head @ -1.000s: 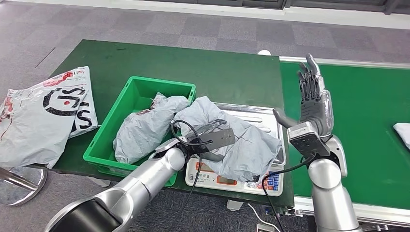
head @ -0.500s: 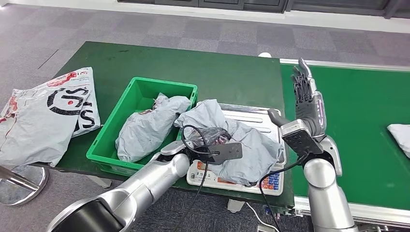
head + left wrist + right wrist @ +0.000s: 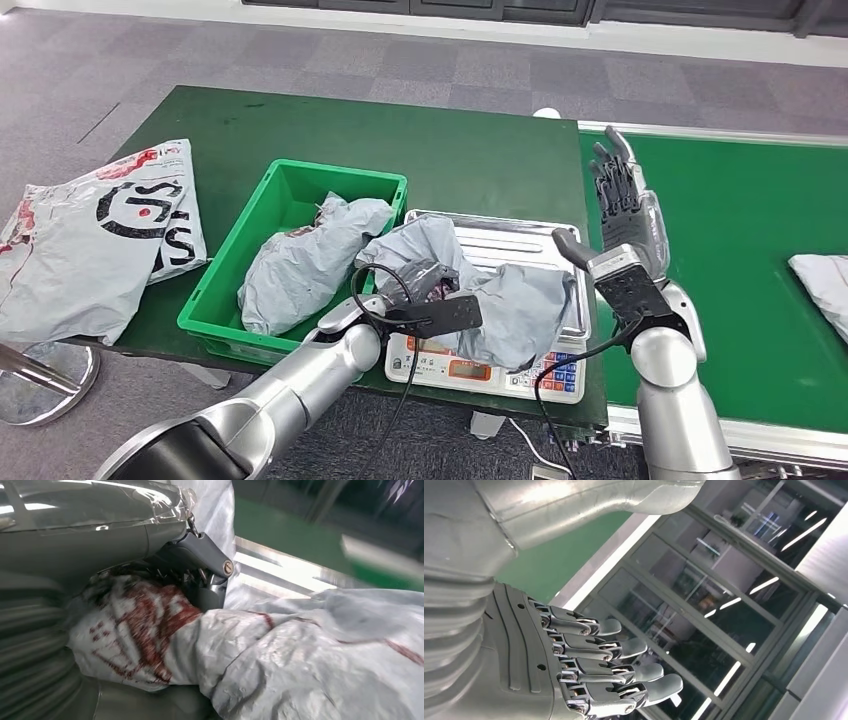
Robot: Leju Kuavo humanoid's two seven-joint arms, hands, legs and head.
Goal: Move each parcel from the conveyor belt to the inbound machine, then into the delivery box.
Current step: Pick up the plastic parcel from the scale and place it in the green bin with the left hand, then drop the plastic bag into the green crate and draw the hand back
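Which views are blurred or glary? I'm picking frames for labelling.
Head view: sharp and evenly lit, with mild sheen on the steel pan of the weighing scale. Left wrist view: motion-smeared background, and the crumpled grey plastic parcel is soft. Right wrist view: the right robot hand is crisp, with bright ceiling-light streaks behind glass.

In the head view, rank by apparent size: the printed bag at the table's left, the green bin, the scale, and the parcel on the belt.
1. printed bag and green bin: look alike, unranked.
2. scale, partly covered.
3. parcel on the belt, cut off by the frame, so unsure.
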